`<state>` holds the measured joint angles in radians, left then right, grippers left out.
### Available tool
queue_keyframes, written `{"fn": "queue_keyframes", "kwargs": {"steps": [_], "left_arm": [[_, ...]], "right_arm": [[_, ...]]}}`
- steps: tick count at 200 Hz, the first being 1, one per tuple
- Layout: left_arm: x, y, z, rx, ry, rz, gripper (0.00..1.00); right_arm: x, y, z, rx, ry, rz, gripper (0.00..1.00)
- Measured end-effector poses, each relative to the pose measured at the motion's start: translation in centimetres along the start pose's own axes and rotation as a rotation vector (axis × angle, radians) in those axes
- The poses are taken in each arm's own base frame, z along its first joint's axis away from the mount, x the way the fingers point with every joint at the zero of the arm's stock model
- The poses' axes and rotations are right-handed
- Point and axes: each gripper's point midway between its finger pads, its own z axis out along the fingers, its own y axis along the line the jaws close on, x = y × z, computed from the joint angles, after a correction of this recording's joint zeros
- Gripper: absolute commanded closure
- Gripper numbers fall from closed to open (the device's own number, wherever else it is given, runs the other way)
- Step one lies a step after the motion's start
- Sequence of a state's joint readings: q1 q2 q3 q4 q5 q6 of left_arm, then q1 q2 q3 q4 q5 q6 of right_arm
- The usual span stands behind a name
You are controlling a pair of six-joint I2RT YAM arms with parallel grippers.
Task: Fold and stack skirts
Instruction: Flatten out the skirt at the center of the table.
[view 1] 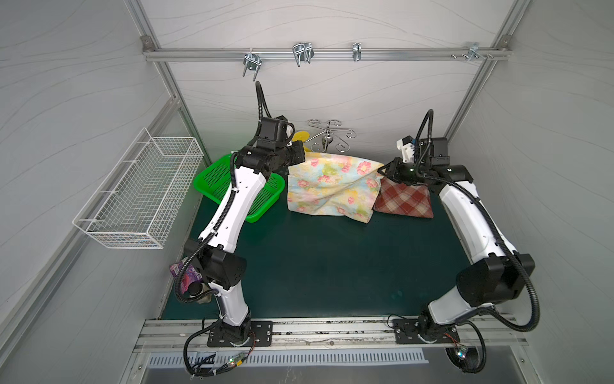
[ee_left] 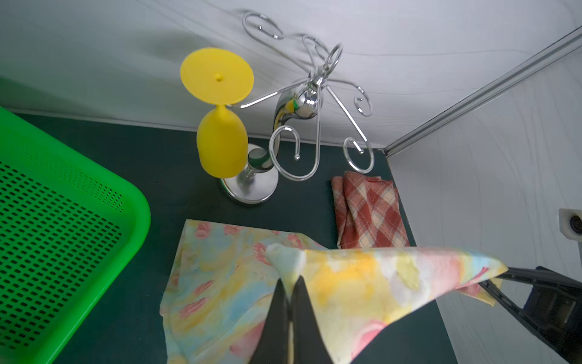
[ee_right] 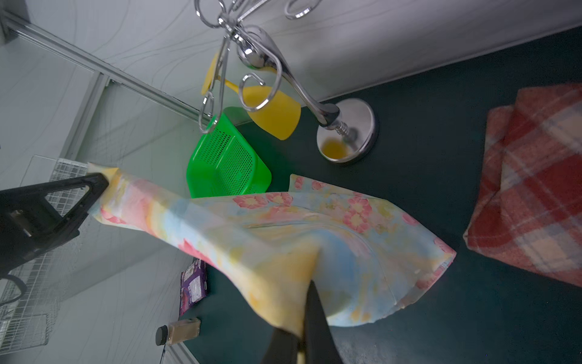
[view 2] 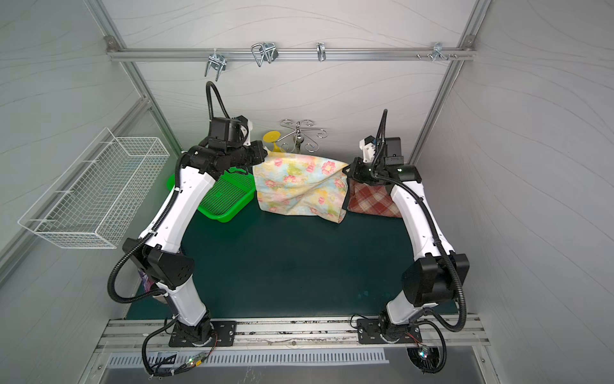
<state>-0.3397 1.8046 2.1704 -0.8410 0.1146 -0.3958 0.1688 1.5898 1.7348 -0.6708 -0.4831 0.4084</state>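
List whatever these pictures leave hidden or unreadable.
Plaid skirt: far edge under the right arm in both top views; cut by the picture edge in the right wrist view.
Purple wrapper: mostly behind the left arm in both top views.
Small bottle: blurred in the right wrist view; label unreadable.

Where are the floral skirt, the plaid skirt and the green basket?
floral skirt [view 1: 332,186], in a top view, middle of the draped cloth.
plaid skirt [view 1: 403,201], in a top view, centre of the folded top face.
green basket [view 1: 269,196], in a top view, bare mesh floor.
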Motion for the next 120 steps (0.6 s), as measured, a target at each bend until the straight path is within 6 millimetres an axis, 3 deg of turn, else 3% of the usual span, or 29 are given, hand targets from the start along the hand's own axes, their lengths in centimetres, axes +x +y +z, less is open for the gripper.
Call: {"fn": "queue_keyframes", "kwargs": {"steps": [32, 57, 83, 120], "left_arm": [[-0.7, 0.3, -1.5, -0.011, -0.026, 0.007, 1.00], [1.3, 1.2, -2.5, -0.028, -0.006, 0.005, 1.00], [4.8, 2.7, -3.6, -0.042, 0.018, -0.002, 1.00], [11.8, 5.5, -4.4, -0.055, 0.092, -0.034, 1.00]], "right_arm": [[-3.0, 2.9, -2.1, -0.037, -0.072, -0.069, 1.00], [-2.4, 3.7, -2.6, -0.057, -0.070, -0.090, 1.00], [2.1, 2.6, -1.9, -0.052, 0.012, -0.066, 1.00], [12.0, 0.7, -2.7, -0.022, 0.144, -0.017, 0.95]]}}
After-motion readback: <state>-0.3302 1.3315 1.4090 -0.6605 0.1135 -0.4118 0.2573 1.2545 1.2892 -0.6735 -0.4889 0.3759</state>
